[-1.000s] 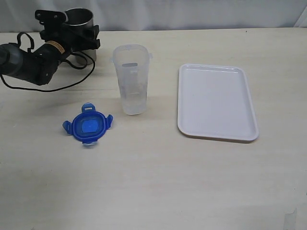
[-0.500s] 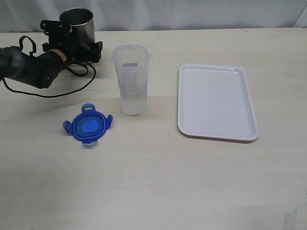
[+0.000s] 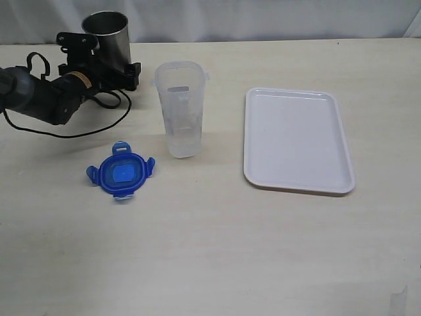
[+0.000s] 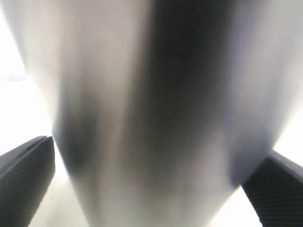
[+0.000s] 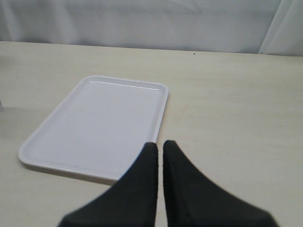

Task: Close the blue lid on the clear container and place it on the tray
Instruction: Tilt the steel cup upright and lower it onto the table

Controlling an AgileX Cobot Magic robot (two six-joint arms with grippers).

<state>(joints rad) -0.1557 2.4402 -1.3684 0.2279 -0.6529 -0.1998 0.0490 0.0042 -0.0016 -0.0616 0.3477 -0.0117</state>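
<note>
- Zero task steps are done, as far as I can judge: the blue lid (image 3: 121,173) lies flat on the table (image 3: 217,250), near the foot of the clear container (image 3: 179,108) but not touching it.
- Clear container stands upright and uncapped, between the lid and the tray (image 3: 248,141), clear of both.
- Tray holds nothing; it also shows on the left of the right wrist view.
- Left gripper (image 3: 105,56) is at the far back corner with its jaws spread wide on either side of the grey metal cup (image 3: 106,33), which isn't a task item. The wrist view is blurred, so I can't tell whether the fingers (image 4: 26,175) touch the cup wall.
- Right gripper (image 5: 160,156) has its jaws pressed together and holds nothing; it hangs well short of the tray.
- Left to do: pick up the lid, seat it and snap it on the container, then carry the container to the tray.
- Versus a second ago: my left jaws have opened wider, the left arm sits lower, and more of the cup shows. Lid, container and tray haven't moved.
</note>
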